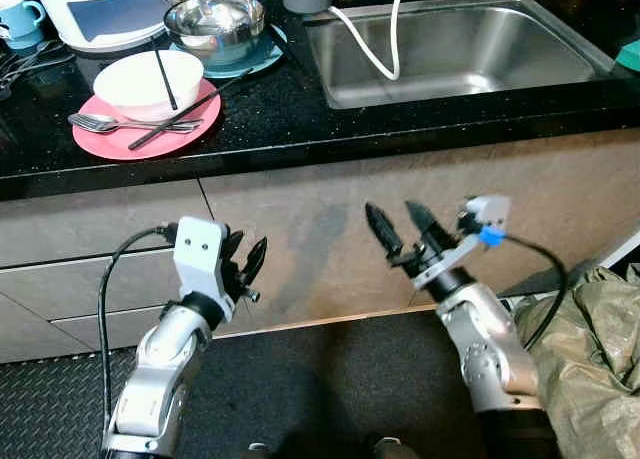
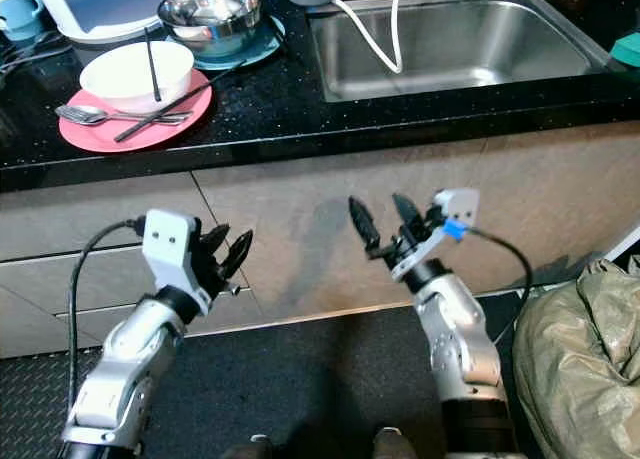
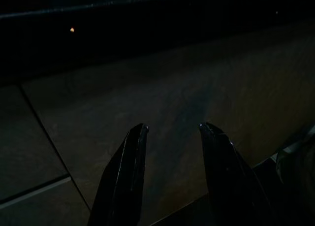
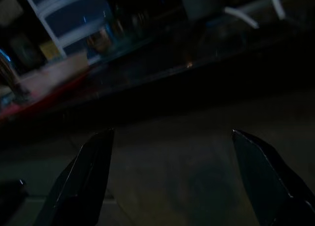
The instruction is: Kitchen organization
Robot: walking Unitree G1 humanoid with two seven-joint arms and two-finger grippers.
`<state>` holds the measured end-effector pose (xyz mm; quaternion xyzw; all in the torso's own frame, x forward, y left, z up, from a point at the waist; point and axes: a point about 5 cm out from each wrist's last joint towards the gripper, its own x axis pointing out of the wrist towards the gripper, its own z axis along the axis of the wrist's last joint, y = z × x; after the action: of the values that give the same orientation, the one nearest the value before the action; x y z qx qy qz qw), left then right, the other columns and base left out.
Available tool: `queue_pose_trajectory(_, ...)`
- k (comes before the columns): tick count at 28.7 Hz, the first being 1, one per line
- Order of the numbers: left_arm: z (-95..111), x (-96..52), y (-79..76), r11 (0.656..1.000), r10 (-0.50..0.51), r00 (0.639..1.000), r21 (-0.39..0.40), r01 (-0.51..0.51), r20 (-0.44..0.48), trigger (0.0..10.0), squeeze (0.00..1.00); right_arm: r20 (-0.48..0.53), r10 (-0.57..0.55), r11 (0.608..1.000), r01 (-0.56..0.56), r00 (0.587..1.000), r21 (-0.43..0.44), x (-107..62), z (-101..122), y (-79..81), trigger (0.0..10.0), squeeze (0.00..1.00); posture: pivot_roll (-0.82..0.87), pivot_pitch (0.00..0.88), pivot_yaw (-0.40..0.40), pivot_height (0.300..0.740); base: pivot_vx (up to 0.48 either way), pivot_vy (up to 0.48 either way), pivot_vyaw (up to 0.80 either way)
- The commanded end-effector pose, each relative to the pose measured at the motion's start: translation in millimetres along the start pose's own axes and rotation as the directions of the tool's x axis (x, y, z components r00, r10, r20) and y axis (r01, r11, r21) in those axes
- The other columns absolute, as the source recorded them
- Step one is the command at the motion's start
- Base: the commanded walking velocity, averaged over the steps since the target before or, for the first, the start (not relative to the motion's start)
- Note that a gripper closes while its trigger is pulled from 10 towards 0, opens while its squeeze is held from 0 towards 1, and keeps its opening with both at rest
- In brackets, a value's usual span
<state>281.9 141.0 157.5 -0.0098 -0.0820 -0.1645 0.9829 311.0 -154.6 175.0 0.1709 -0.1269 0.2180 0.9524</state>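
On the black counter (image 1: 300, 109), a white bowl (image 1: 148, 82) sits on a pink plate (image 1: 100, 141). One black chopstick stands in the bowl and another (image 1: 180, 116) lies across the plate beside a fork (image 1: 120, 124). Behind it, a steel bowl (image 1: 214, 21) rests on a teal plate (image 1: 262, 57). The steel sink (image 1: 450, 49) lies to the right. Both grippers hang below the counter edge, in front of the cabinet fronts. My left gripper (image 1: 245, 259) is open and holds nothing. My right gripper (image 1: 395, 224) is open wide and also holds nothing.
A white appliance (image 1: 100, 14) and a blue mug (image 1: 18, 21) stand at the back left. A white hose (image 1: 385, 39) dangles into the sink. An olive bag (image 1: 590, 359) lies on the floor at my right. A dark ribbed mat (image 1: 50, 389) covers the floor.
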Motion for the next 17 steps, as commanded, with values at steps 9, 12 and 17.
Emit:
queue_pose_trajectory(9, 21, 12.6, -2.4, 0.997, -0.018, 0.999, 0.073, 0.015, 0.040, 10.0, 0.00, 0.090, -0.050, 0.990, 0.060, 0.995, -0.124, 18.4, 34, 2.0, 10.0, 0.00, 0.00, 0.177, 0.018, 0.740, 0.000, 0.000, 0.00)
queue_pose_trajectory(12, 21, 17.0, 2.5, 0.994, 0.044, 0.999, 0.100, -0.044, 0.001, 10.0, 0.00, 0.073, -0.125, 0.963, 0.139, 0.989, -0.232, 24.0, 37, -3.8, 10.0, 0.00, 0.00, 0.177, 0.018, 0.740, 0.000, 0.000, 0.00)
queue_pose_trajectory(17, 18, 16.1, 6.7, 0.994, 0.081, 0.997, 0.075, -0.080, -0.008, 10.0, 0.00, 0.044, -0.191, 0.943, 0.195, 0.981, -0.271, 23.4, 34, -9.9, 10.0, 0.00, 0.00, 0.176, 0.016, 0.740, 0.000, 0.000, 0.00)
